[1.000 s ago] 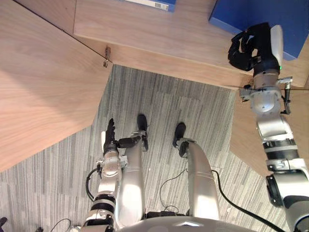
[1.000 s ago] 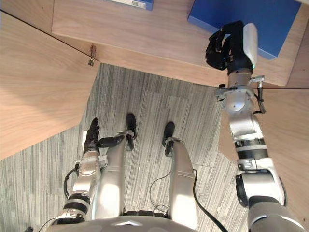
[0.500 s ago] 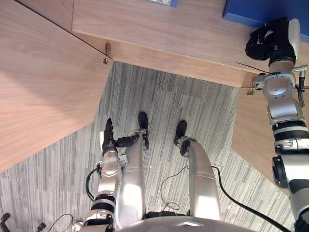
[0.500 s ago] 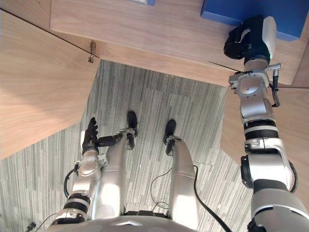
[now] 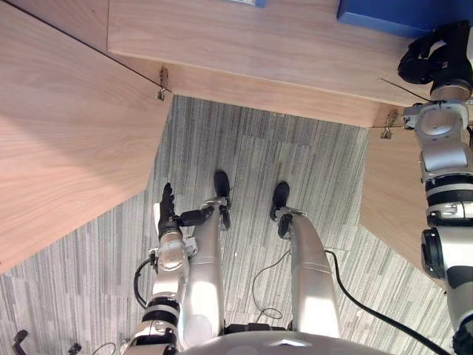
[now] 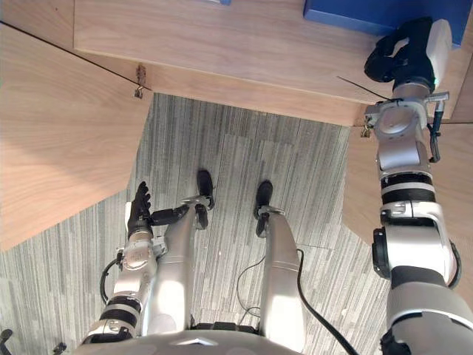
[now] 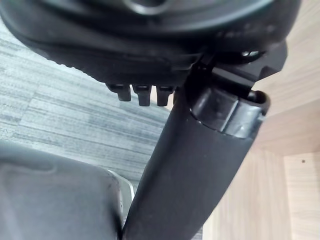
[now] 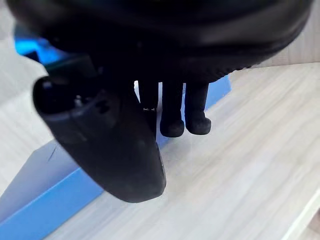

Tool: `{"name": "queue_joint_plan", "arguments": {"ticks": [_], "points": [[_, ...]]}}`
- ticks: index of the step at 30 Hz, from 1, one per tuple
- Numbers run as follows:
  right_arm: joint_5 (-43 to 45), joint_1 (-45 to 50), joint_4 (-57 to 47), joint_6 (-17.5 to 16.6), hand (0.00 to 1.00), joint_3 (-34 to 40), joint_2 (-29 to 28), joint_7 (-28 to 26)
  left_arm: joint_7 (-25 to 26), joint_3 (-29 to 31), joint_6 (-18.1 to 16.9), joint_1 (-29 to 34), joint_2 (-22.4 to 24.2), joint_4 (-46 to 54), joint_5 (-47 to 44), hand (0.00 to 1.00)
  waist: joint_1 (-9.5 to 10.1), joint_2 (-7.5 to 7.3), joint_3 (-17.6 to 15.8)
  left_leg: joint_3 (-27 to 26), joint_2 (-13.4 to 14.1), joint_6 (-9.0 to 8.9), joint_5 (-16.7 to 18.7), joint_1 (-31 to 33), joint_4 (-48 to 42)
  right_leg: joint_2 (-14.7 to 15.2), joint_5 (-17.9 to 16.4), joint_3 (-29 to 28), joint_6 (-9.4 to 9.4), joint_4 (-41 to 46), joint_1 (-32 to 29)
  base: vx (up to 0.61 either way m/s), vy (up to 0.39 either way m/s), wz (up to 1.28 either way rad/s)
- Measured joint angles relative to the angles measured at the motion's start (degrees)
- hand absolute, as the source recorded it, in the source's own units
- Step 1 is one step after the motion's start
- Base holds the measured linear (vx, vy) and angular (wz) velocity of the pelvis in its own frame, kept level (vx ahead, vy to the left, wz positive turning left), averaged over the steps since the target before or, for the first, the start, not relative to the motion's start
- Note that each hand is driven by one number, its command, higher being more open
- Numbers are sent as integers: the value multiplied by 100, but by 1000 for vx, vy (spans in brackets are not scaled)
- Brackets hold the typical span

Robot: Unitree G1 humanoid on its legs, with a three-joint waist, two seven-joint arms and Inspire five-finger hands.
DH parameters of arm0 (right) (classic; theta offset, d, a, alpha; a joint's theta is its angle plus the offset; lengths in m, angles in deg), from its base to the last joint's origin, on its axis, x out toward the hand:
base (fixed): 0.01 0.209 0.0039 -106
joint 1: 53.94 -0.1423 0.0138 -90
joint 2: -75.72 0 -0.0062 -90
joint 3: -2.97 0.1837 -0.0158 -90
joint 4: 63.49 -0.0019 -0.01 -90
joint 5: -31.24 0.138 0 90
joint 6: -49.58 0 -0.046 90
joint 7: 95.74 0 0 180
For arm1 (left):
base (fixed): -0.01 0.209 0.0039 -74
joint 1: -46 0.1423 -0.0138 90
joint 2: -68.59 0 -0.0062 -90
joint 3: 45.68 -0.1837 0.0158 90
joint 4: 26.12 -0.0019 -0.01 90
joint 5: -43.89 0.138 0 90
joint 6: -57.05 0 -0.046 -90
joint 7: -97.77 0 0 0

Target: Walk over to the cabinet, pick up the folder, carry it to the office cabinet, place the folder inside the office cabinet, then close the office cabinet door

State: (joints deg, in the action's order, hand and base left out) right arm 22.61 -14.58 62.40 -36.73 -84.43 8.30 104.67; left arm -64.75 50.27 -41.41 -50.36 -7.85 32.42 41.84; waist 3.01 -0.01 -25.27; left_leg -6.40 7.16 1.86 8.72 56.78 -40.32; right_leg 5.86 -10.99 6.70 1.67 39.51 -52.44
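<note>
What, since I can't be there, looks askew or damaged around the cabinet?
Nothing stands out. The blue folder lies flat on the cabinet shelf, undamaged, with the right hand close by it, curled and holding nothing.

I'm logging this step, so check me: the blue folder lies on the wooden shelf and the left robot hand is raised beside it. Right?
No: the right robot hand is raised beside the blue folder on the wooden shelf, as the right eye view shows; the left robot hand hangs low over the floor.

Head eyes look down, sharing shelf [image 5: 244, 41] and carpet [image 5: 295, 163]; wrist cameras sit very close.
</note>
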Motion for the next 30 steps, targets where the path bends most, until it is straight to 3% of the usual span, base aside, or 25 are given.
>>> {"name": "queue_joint_plan", "arguments": {"ticks": [4,9,13,17,20,22,30], "points": [[297,1065,-1498,-73,0,462,-303,181,-5,-1,134,12,60,-42,1,100,13,3,-2,-73,53,40,102,-392,-27,-19,-6,-5,1,-15,383,15,-8,-8],[703,3189,-3379,-531,0,777,-1423,373,-184,-70,195,89,135,-137,6,100,-55,-11,20,-210,75,3,278,-1295,101,-21,-98,-61,-11,-173,1236,-7,-8,-8],[1359,4270,-3532,-728,0,708,-2283,-29,-334,-63,239,372,101,-140,44,100,-80,-18,175,-343,52,-7,243,-1995,472,-6,-78,-67,13,-491,1852,39,-35,-9],[1544,5233,-3517,-734,0,299,-2934,-499,-503,-65,282,834,101,-179,60,100,-159,-23,586,-437,34,-68,99,-2712,1153,-89,110,-60,48,-1264,2567,149,-21,-8],[1315,5626,-3021,-880,0,57,-3304,-804,-637,-125,288,997,82,-497,228,100,-204,-58,1001,-459,-50,-129,-89,-3257,1759,-123,283,-49,77,-1886,3118,227,-14,1],[1013,5557,-1992,-935,0,17,-3451,-983,-723,-126,300,992,70,-880,325,100,-257,-52,1263,-470,-114,-162,-211,-3728,2247,-157,462,-37,113,-2471,3633,203,1,1],[396,5500,568,-741,0,108,-3690,-1124,-793,-111,428,998,-46,-1577,723,100,-352,53,1589,-569,-293,-232,-572,-5029,3461,-173,820,-64,175,-3507,4813,103,10,-5]]}}
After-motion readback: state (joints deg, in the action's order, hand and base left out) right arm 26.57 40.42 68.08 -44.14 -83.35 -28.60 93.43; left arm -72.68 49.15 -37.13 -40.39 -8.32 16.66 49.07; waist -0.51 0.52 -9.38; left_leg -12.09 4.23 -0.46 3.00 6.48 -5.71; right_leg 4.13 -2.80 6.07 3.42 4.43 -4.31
